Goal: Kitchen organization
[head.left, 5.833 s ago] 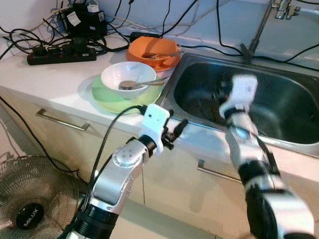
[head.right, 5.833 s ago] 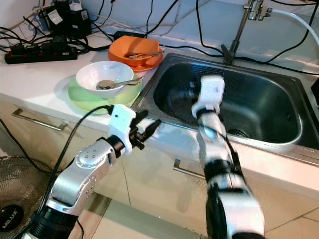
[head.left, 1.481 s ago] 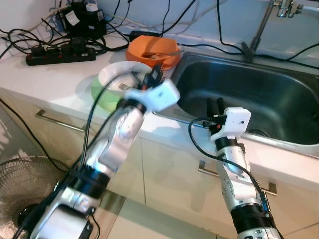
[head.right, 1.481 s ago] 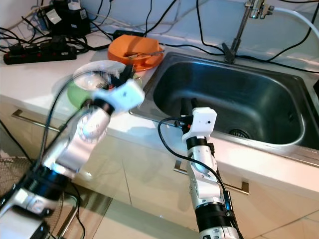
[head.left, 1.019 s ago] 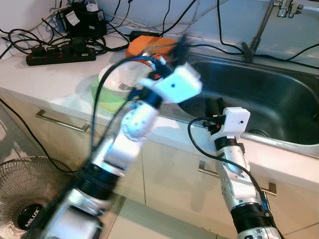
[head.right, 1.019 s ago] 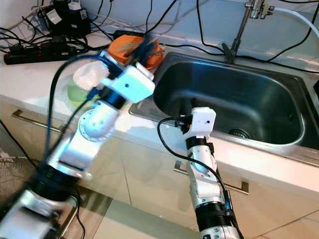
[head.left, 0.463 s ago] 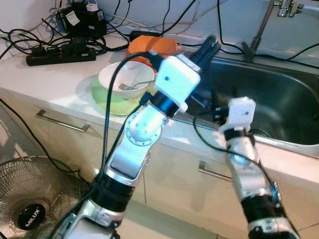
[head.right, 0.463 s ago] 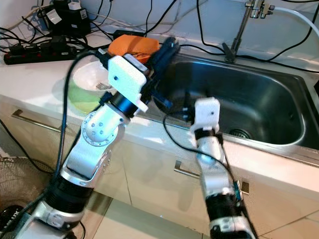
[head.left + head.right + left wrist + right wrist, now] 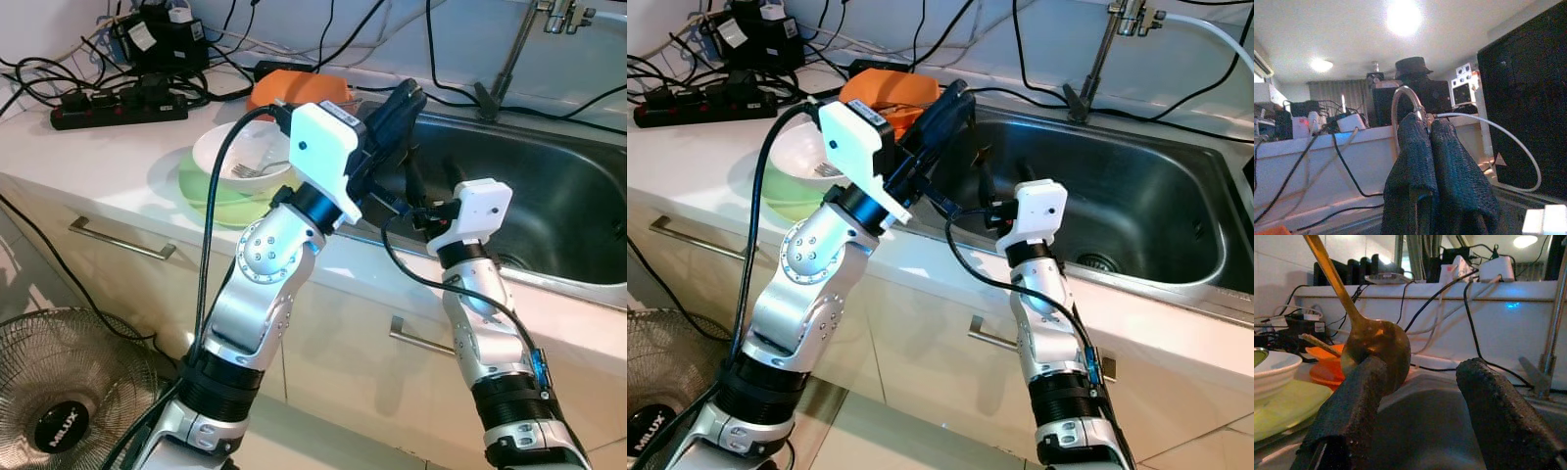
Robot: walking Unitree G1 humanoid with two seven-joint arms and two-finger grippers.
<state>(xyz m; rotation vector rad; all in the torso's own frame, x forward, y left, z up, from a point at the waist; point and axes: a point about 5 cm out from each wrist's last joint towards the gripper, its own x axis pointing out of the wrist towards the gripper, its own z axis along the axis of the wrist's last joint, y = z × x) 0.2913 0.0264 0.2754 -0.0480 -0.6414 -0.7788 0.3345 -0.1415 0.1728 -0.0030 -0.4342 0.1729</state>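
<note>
The left gripper (image 9: 404, 98), fingers pressed together on a spoon (image 9: 1371, 345), holds it over the sink (image 9: 549, 196), presumably for handover to the right gripper (image 9: 1415, 396), whose fingers stand apart.

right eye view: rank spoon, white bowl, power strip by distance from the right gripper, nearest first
1. Spoon: by the right gripper, over the sink's left part.
2. White bowl: on the green plate, counter to the robot's left.
3. Power strip: far left, at the counter's back.
</note>
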